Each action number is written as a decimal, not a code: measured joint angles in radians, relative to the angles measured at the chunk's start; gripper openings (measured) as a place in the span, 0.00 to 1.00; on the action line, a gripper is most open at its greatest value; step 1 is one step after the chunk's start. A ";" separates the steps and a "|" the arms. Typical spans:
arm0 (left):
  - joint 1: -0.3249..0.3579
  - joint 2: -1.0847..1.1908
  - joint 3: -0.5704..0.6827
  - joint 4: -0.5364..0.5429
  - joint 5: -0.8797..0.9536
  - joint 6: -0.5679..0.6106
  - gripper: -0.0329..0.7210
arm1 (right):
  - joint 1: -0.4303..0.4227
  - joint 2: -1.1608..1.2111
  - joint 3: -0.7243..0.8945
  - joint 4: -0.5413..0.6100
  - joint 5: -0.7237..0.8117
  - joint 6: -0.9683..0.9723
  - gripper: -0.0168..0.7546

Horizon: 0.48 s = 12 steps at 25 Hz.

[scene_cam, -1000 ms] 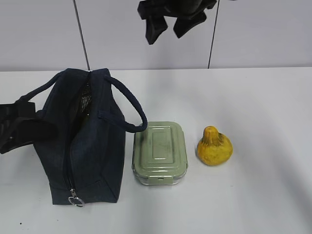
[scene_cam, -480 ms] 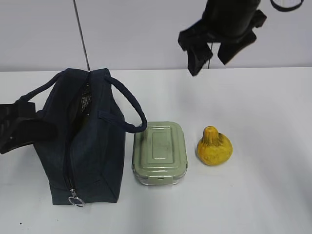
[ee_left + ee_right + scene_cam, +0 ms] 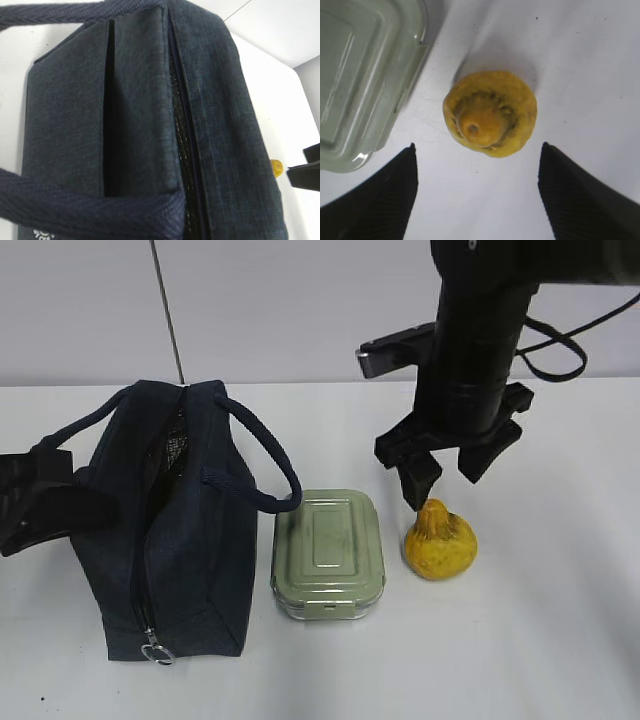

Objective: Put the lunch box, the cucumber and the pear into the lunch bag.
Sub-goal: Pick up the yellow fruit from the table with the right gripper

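Navy fabric fills the near left of the scene: we see the lunch bag point(image 3: 175, 525) standing on the white table point(image 3: 560, 640), its metal ring pull point(image 3: 154, 650) hanging at the end closest to the exterior camera and its zipper parted along the top. One strap handle point(image 3: 262, 455) arches over toward the lunch box point(image 3: 328, 552), which sits just beside the bag on the bag's right, lid closed. Further right, apart from the box, we find the pear point(image 3: 439, 540), upright with its narrow neck pointing up.

At the far left edge, we see the left gripper point(image 3: 40, 502) pressed against the bag's side; the bag hides its fingers and we cannot tell whether it is spread or pinching. Its wrist camera looks along the bag's top, showing the dark weave and the zipper gap.

Above and just behind the pear we see the right gripper point(image 3: 450, 468), spread wide and pointing downward, holding nothing. One finger tip point(image 3: 421, 485) hangs close by the pear's neck. From the right wrist camera, both fingers frame the pear from above without touching it.

We cannot see the cucumber in any view.
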 joint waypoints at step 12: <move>0.000 0.000 0.000 0.000 0.002 0.000 0.02 | 0.000 0.113 0.000 -0.006 -0.041 0.000 0.70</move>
